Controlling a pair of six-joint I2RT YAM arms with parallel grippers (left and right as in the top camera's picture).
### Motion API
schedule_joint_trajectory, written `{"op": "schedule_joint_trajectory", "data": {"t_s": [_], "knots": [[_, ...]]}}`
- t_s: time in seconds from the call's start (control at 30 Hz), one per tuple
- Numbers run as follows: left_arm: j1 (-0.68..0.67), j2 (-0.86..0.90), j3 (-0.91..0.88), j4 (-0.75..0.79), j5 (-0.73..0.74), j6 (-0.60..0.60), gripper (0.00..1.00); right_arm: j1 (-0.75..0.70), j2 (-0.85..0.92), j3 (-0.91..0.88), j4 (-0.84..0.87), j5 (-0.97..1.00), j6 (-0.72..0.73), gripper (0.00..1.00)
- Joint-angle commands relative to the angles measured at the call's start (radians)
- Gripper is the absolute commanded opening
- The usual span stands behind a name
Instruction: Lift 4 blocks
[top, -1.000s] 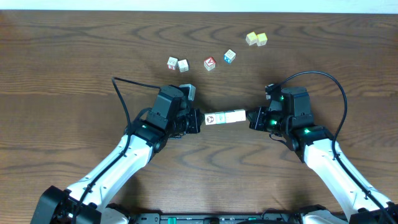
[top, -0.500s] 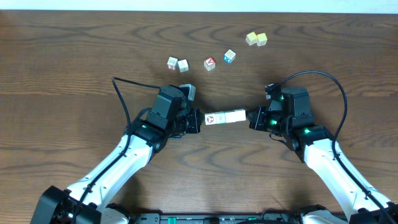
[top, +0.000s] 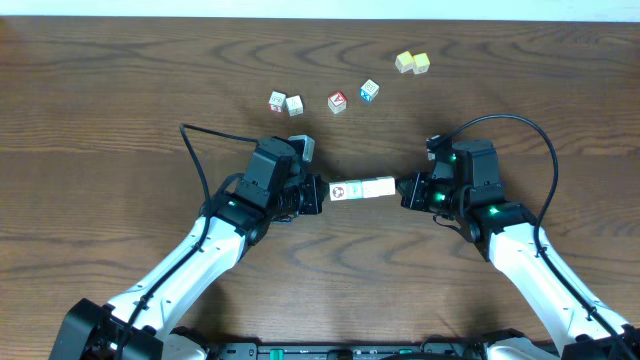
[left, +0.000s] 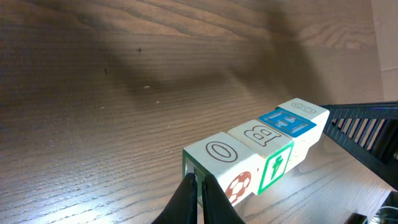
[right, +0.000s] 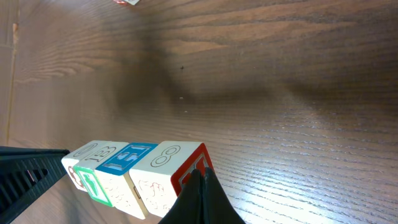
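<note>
Four blocks (top: 361, 188) form one straight row end to end between my two grippers. Three are mostly white, and the third from the left has a blue top (left: 287, 121). My left gripper (top: 325, 192) is shut, its tips pressed against the end face of the white "O" block (left: 217, 158). My right gripper (top: 401, 187) is also shut, and presses the red end face of the opposite block (right: 168, 165). The left fingertips (left: 199, 175) and the right fingertips (right: 200, 173) hold nothing between them. The row is off the wood.
Loose cubes lie farther back on the wooden table: two white ones (top: 285, 102), a red-faced one (top: 337, 101), a blue-faced one (top: 369, 90) and a yellow pair (top: 411, 62). The table's back edge (top: 320, 20) runs along the top.
</note>
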Motion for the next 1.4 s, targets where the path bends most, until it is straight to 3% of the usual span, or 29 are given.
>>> {"op": "schedule_joint_trajectory", "data": {"t_s": [0.0,1.37], "knots": [[-0.025,-0.012,0.000,0.023,0.101,-0.009,0.07,0.044,-0.021,0.033,0.006,-0.203,0.014,0.01],[-0.025,-0.012,0.000,0.024,0.101,-0.010,0.07,0.067,-0.020,0.033,0.000,-0.184,0.014,0.01]]}}
